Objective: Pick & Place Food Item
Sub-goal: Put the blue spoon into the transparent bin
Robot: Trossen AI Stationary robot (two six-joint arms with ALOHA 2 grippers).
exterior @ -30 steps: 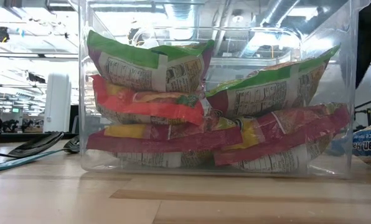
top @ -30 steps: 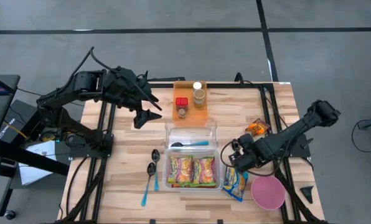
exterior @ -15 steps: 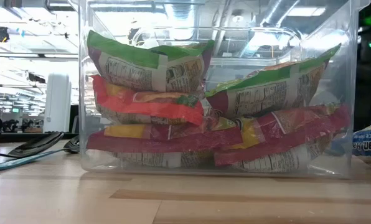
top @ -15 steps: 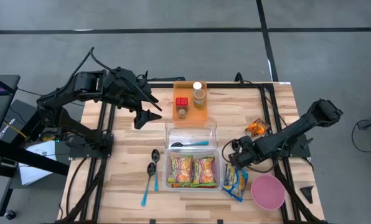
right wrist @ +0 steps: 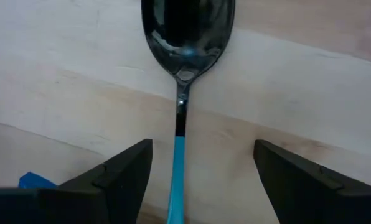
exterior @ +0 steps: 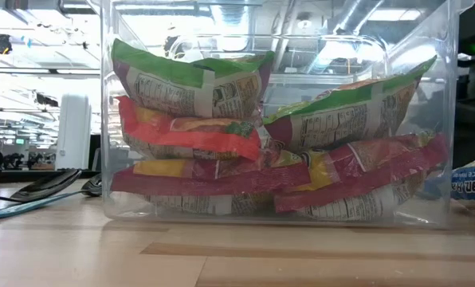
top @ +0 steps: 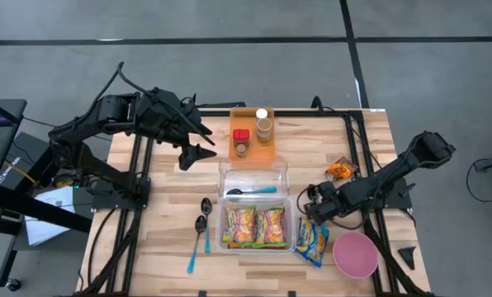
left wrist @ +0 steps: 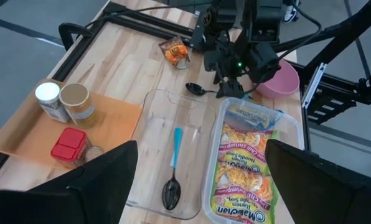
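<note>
Spoon [right wrist: 180, 93], black bowl, blue handle: lies flat on the bare bench, between the packed clear tub [top: 223, 216] and the bench's right edge, toward the front. It is not a food item, yet it is what the working hand is lined up on.

Right hand [right wrist: 203, 146]: low over the spoon, fingers spread, nothing gripped. The handle runs between the two fingers, nearer one finger than the other.

Handling note: judged a pinch across the handle's neck. Centre the handle between the fingers first, then lower until the tips meet the wood, since a thin flat handle can slip under tips that close too high. Close slowly and lift straight up.

Adjacent items:
- Loose noodle packet [top: 312, 239], just beside the hand on its front side, at the front right of the bench; a sideways sweep could drag it.
- Pink bowl [top: 355, 254], front right corner.
- Orange snack packet [top: 342, 170], near the right edge, behind the hand.
- Packed tub holds noodle packets [top: 256, 227] stacked in two piles.
- Second clear tub [top: 226, 172], behind the first, holds one spoon.

Left hand [top: 198, 140]: open, empty, waiting above the bench's left back part.
</note>
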